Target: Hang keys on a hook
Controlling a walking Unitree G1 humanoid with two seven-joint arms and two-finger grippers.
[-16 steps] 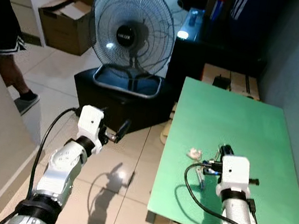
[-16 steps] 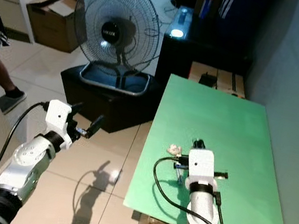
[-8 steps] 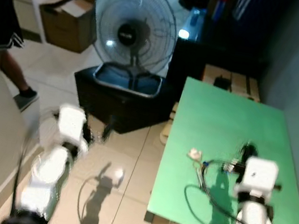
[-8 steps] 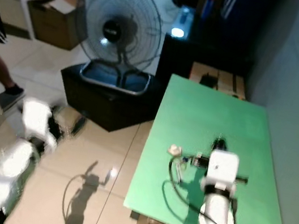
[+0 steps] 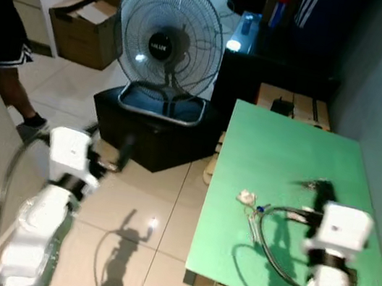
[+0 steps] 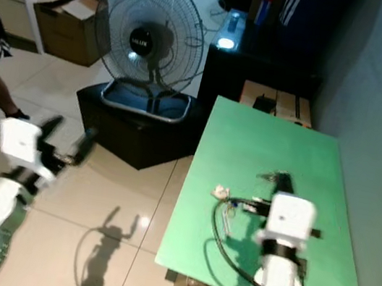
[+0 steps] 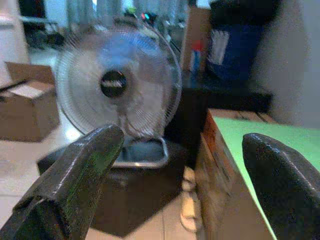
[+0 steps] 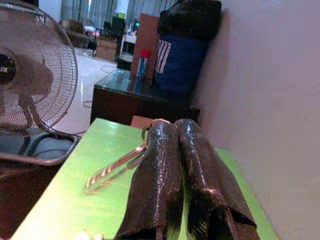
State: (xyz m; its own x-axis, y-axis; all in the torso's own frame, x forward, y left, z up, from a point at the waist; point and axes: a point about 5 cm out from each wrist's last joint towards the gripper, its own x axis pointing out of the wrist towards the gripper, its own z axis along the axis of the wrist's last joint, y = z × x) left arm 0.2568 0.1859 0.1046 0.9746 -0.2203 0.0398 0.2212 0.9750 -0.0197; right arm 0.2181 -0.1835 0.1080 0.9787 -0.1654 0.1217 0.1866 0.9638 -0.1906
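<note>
Right wrist view shows our right gripper (image 8: 170, 131) pinched shut on the key ring, one key (image 8: 116, 169) dangling above the green table (image 8: 75, 200). We judge the keys light, stiff and slippery — best held by the ring, so that the loop stays free for a hook. One keychain (image 5: 246, 195) and more keys (image 5: 257, 224) lie on the table. Our left gripper (image 7: 175, 175) hangs spread apart near one fan (image 5: 169, 44) — no hook visible.

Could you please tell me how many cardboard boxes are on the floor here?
At least 2: an open box on the floor beside the fan, and one under the green table top. Others may be hidden.
</note>
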